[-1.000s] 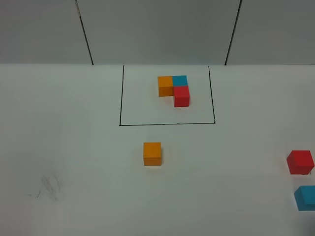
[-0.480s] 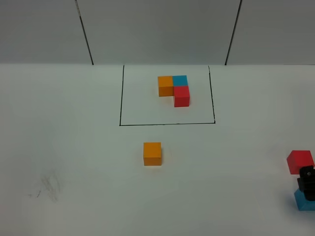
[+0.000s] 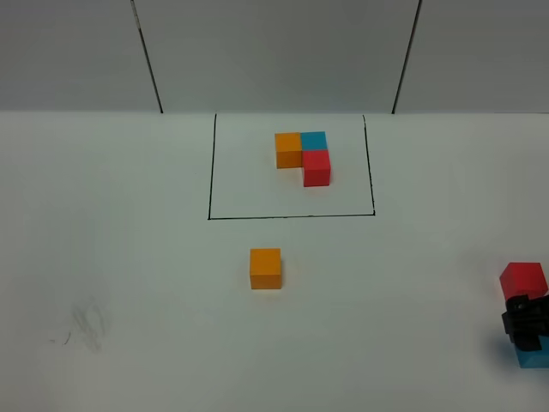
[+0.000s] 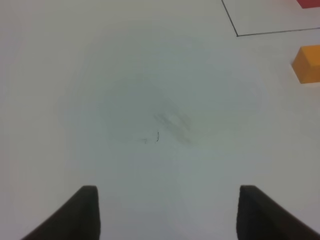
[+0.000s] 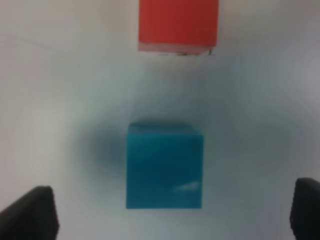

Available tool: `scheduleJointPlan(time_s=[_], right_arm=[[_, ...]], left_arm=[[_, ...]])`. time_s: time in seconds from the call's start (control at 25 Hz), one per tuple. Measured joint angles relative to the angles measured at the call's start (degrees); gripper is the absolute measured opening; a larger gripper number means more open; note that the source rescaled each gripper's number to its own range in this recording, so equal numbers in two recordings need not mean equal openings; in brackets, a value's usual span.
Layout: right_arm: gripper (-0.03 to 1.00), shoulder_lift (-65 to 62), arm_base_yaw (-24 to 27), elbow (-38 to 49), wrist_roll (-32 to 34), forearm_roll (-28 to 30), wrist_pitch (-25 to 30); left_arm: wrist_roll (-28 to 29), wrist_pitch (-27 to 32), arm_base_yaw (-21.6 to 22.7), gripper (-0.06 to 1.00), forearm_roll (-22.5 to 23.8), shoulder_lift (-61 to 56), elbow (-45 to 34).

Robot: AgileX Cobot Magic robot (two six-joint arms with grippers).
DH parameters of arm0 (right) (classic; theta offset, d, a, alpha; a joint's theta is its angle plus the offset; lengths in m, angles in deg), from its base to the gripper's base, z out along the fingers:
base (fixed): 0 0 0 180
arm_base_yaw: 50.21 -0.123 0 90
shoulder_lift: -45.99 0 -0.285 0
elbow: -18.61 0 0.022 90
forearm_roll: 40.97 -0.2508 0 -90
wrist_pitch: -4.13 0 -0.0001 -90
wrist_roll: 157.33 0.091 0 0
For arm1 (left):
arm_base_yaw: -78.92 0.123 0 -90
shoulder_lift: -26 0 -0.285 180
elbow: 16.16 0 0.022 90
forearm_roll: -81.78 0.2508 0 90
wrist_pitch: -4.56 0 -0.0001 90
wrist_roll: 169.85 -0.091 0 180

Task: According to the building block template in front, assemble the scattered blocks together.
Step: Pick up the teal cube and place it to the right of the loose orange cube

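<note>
The building block template (image 3: 303,154) is an L of orange, teal-blue and red cubes inside a black-line rectangle at the back centre. The scattered orange cube (image 3: 265,268) sits in front of the frame and shows at the edge of the left wrist view (image 4: 307,63). The scattered red cube (image 3: 523,278) and teal-blue cube (image 3: 535,357) lie at the far right. My right gripper (image 3: 525,321) hovers over the teal-blue cube (image 5: 164,166), open, with its fingers on either side and the red cube (image 5: 178,22) beyond. My left gripper (image 4: 170,215) is open and empty over bare table.
The white table (image 3: 129,257) has a faint grey smudge (image 3: 86,326) at the front left, also in the left wrist view (image 4: 170,125). A grey wall with dark seams (image 3: 147,56) stands behind. The frame's corner line (image 4: 237,35) shows in the left wrist view.
My right gripper has come into the exterior view from the right edge and now covers part of the teal-blue cube. The cubes have not moved.
</note>
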Motion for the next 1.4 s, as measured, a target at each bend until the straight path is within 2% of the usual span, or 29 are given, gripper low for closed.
scheduleJointPlan(time_s=[0.52, 0.88, 0.96, 1.04, 1.12, 1.2, 1.24, 1.4], right_arm=[[0.91, 10.1, 0.0, 0.0, -0.1, -0.7, -5.7], [0.80, 14.1, 0.8, -0.1, -0.1, -0.8, -7.9], [0.76, 14.4, 0.8, -0.1, -0.1, -0.8, -8.1], [0.68, 14.4, 0.8, -0.1, -0.1, -0.8, -8.3], [0.55, 14.4, 0.8, -0.1, -0.1, -0.8, -8.3], [0.33, 14.4, 0.8, -0.1, -0.1, -0.8, -8.3], [0.27, 14.4, 0.8, -0.1, -0.1, -0.8, -8.3], [0.28, 14.2, 0.9, -0.1, -0.1, -1.0, -7.6]], left_arm=[[0.0, 0.0, 0.0, 0.33, 0.0, 0.0, 0.0], [0.0, 0.0, 0.0, 0.33, 0.0, -0.1, 0.0], [0.0, 0.0, 0.0, 0.33, 0.0, -0.1, 0.0], [0.0, 0.0, 0.0, 0.33, 0.0, -0.1, 0.0], [0.0, 0.0, 0.0, 0.33, 0.0, -0.1, 0.0], [0.0, 0.0, 0.0, 0.33, 0.0, -0.1, 0.0], [0.0, 0.0, 0.0, 0.33, 0.0, -0.1, 0.0], [0.0, 0.0, 0.0, 0.33, 0.0, -0.1, 0.0]])
